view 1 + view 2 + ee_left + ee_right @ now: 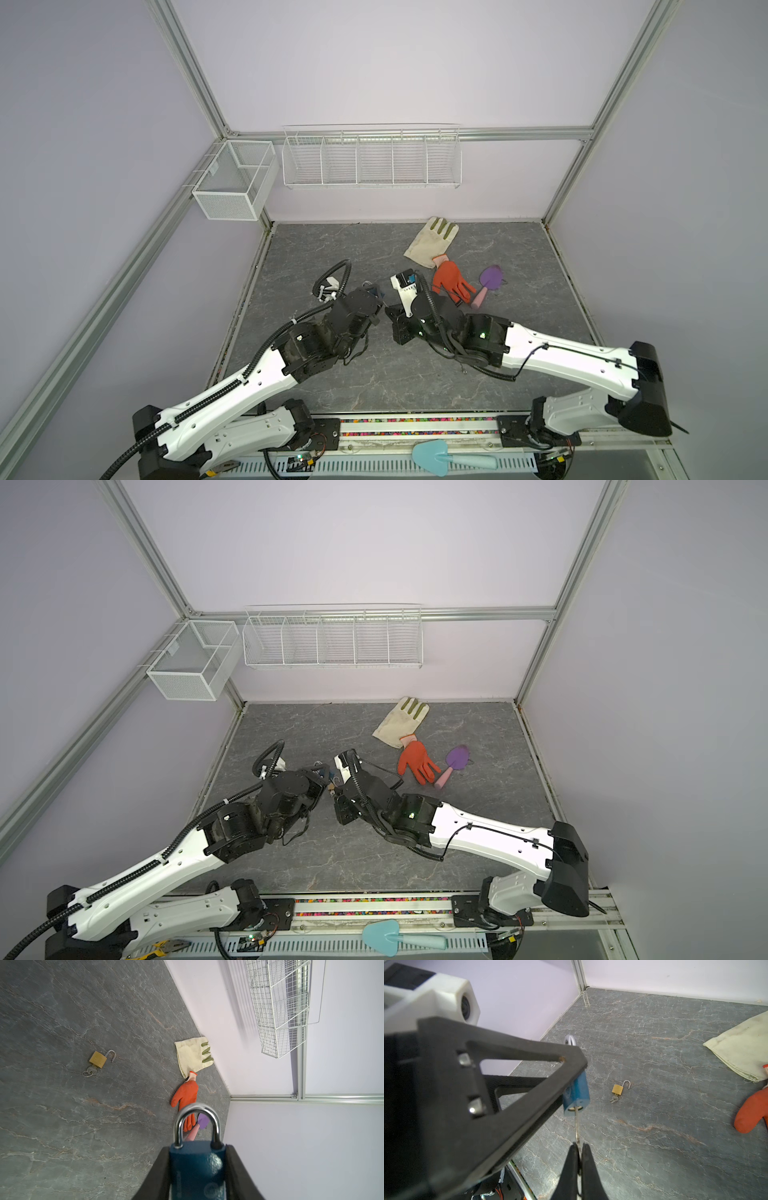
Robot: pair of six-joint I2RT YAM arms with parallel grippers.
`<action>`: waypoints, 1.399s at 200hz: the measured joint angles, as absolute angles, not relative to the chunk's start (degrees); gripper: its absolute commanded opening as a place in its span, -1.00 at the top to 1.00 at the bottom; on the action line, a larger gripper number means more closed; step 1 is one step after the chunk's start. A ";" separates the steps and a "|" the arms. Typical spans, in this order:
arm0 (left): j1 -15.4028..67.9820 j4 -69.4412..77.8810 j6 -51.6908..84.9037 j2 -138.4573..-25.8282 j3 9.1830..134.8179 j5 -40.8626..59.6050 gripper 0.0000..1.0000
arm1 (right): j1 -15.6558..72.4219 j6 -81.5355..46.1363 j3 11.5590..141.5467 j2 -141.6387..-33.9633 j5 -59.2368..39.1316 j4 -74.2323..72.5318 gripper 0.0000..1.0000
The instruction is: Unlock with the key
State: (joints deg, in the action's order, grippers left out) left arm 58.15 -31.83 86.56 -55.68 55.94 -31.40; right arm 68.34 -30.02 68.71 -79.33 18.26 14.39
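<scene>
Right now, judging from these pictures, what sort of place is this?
Probably a robot test booth dressed as a garden workbench: plain walls in a metal frame, two robot arms on a rail, and wire baskets, gloves and a trowel as props.

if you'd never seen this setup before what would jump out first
The two grippers meet mid-table: the left gripper clamps a blue padlock with its shackle closed, while the right gripper pinches a key whose tip is at the lock's keyhole. Nearby a small brass padlock lies open on the grey table. An orange glove and a cream glove lie towards the back wall.
</scene>
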 measured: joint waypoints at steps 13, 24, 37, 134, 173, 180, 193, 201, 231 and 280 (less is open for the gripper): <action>58.15 -31.88 86.21 -55.68 55.94 -31.35 1.00 | 68.03 -30.11 69.28 -79.33 17.19 15.29 0.87; 58.15 -31.86 85.82 -55.68 55.94 -31.27 1.00 | 67.83 -30.17 69.45 -79.31 16.60 15.51 0.87; 58.15 -31.97 85.38 -55.70 55.94 -31.22 1.00 | 67.61 -30.35 69.49 -79.31 15.94 15.68 0.87; 57.04 -32.05 84.71 -55.77 55.96 -29.28 1.00 | 66.11 -34.54 70.46 -78.35 11.75 18.87 0.88; 56.90 -31.94 84.29 -55.77 55.96 -28.32 1.00 | 66.11 -34.72 71.64 -78.35 11.92 19.27 0.88; 56.90 -31.97 84.29 -55.77 55.96 -28.14 1.00 | 66.11 -34.72 72.31 -78.63 11.92 19.27 0.87; 56.90 -31.62 84.33 -55.75 55.96 -28.14 1.00 | 66.13 -34.74 72.79 -78.89 11.94 19.29 0.88; 56.88 -31.59 84.33 -55.75 55.96 -28.18 1.00 | 66.13 -34.74 72.79 -78.91 11.94 19.29 0.88; 56.90 -31.62 84.33 -55.75 55.96 -28.25 1.00 | 66.13 -34.79 72.31 -78.59 12.21 19.25 0.88; 56.88 -31.59 84.33 -55.70 55.99 -28.53 1.00 | 66.13 -35.81 69.93 -76.88 12.64 19.51 0.87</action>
